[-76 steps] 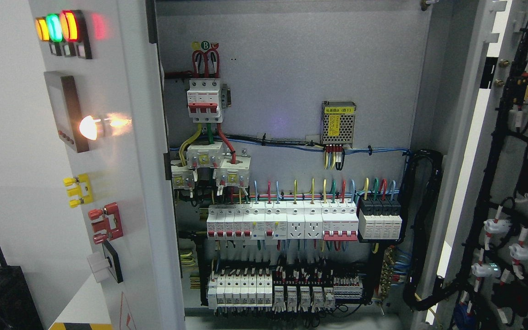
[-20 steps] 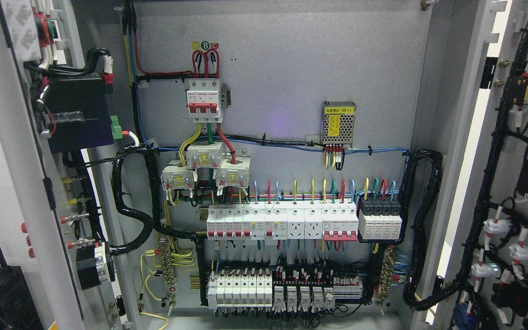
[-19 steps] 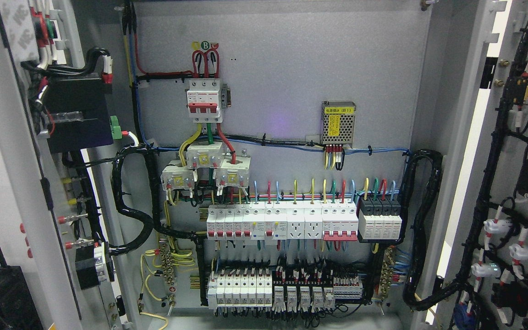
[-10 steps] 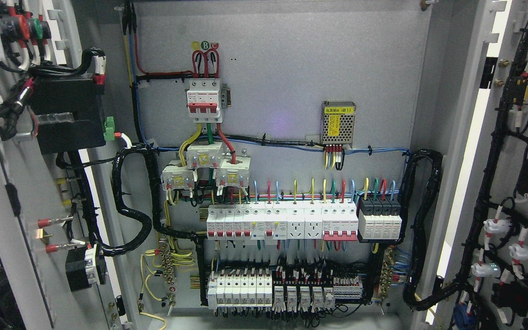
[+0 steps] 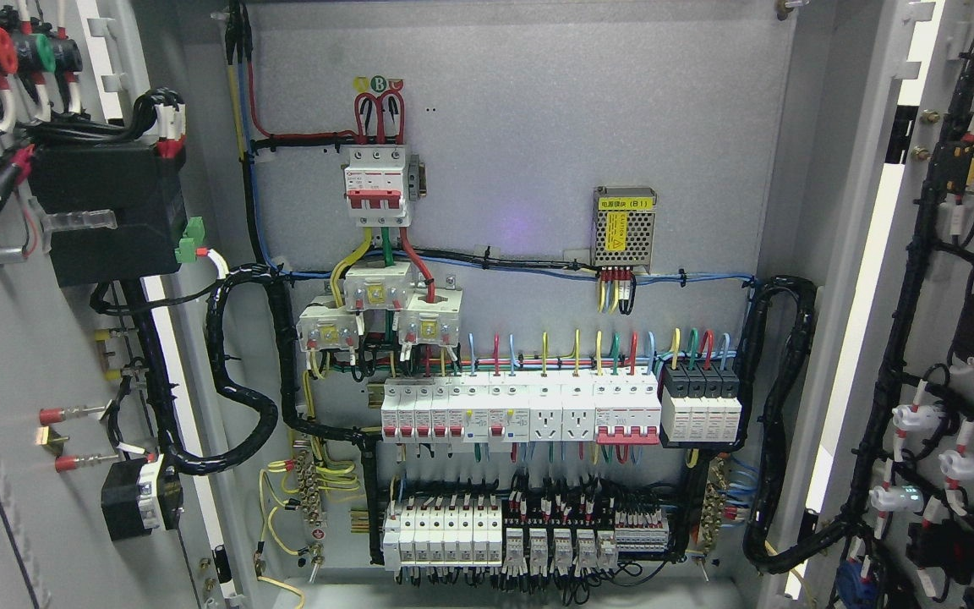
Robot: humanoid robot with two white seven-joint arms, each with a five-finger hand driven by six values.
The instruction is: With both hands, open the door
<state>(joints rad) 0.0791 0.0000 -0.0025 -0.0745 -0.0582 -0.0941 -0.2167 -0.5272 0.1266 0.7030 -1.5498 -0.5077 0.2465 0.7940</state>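
We face an electrical cabinet whose two doors both stand swung outward. The left door (image 5: 39, 355) fills the left edge of the view, inner face toward us; the right door (image 5: 952, 338) fills the right edge likewise. Between them the back panel (image 5: 538, 127) is fully exposed, with its rows of breakers (image 5: 529, 410) and a small power supply (image 5: 624, 227).

Neither robot hand appears in the head view, so we cannot tell whether the fingers are open, closed or gripping anything.

Handling, as we judge it:

- Each door is a painted sheet-metal leaf: stiff, smooth and likely slippery under the fingers.
- Each leaf carries mounted hardware. The left one bears a black module (image 5: 102, 211) and lamp backs; the right one bears indicator backs along a black wiring loom (image 5: 901, 355). We expect noticeable weight and some swing inertia.
- A flexible black conduit (image 5: 238, 397) runs from the left door to the cabinet, and another (image 5: 779, 423) loops along the cabinet's right wall. These may resist or limit further travel.

Where to take hold: we recommend the bare free edge of each leaf, well apart from terminals and wiring. The inner faces are fragile, with exposed wire ends (image 5: 73, 414) on the left door. Avoid any contact there.

We judge the opening to be essentially complete.
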